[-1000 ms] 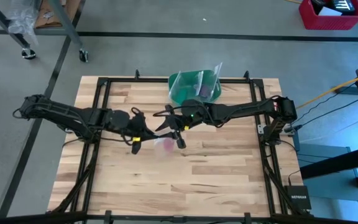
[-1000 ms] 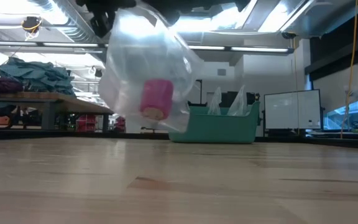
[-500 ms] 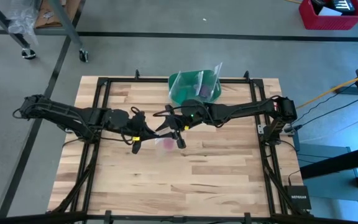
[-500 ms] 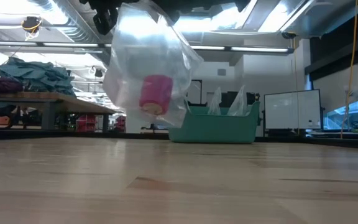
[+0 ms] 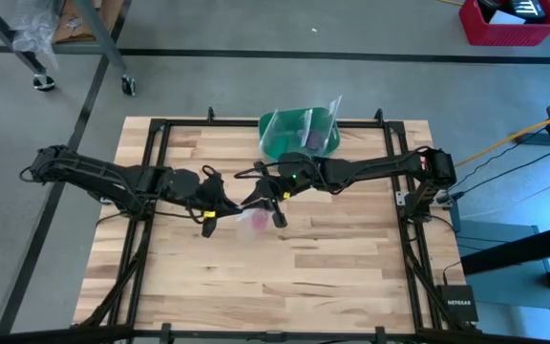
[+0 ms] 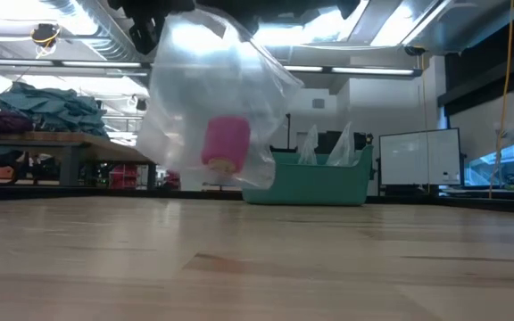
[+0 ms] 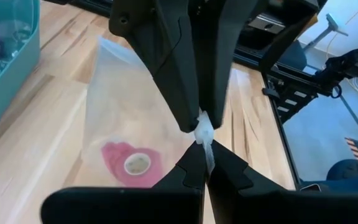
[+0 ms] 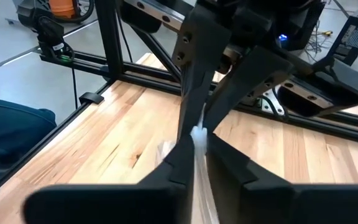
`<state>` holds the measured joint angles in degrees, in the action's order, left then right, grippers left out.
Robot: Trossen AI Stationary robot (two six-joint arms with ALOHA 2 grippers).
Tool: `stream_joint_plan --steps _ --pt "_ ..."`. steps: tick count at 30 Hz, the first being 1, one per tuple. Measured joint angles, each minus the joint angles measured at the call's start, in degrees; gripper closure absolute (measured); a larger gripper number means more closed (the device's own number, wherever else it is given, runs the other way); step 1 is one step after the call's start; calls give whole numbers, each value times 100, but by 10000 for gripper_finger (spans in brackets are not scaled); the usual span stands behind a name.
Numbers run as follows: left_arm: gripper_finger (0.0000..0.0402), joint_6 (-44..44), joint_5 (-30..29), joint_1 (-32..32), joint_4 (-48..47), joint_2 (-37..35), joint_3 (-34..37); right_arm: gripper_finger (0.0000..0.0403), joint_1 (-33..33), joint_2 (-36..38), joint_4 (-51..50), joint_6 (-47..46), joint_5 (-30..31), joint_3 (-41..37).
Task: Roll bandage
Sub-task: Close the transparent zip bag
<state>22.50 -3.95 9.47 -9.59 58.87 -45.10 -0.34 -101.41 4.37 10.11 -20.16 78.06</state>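
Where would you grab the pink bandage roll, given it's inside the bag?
Hedged: not directly. The bandage roll hangs inside the clear bag, which the left gripper and right gripper both pinch at its top edge, above the table. Come from below or the side and squeeze its curved wall through the film.

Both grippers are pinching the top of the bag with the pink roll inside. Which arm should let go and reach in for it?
Hard to call: the left gripper and right gripper pinch the same spot on the clear bag, which hangs above the table. Slight lean to the left, whose wrist view looks at the bandage roll.
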Motion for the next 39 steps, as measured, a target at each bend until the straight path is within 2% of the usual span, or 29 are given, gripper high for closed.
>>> stream_joint_plan --steps 4,8,21,26,32,39 --pt "401 2 5 1 -26 0 2 383 0 0 -40 -3 3 0" --pt "401 4 11 0 -41 0 4 387 0 0 -40 -3 157 0" --pt "401 -45 -16 -4 29 0 4 298 0 -7 15 65 226 -2" --pt "401 -65 -17 -4 37 0 4 289 0 -7 17 65 258 -2" --pt "401 -202 -11 -4 151 0 4 310 2 -7 39 64 249 -2" --pt "401 -184 -6 -4 147 0 4 366 2 -7 41 63 123 -2"
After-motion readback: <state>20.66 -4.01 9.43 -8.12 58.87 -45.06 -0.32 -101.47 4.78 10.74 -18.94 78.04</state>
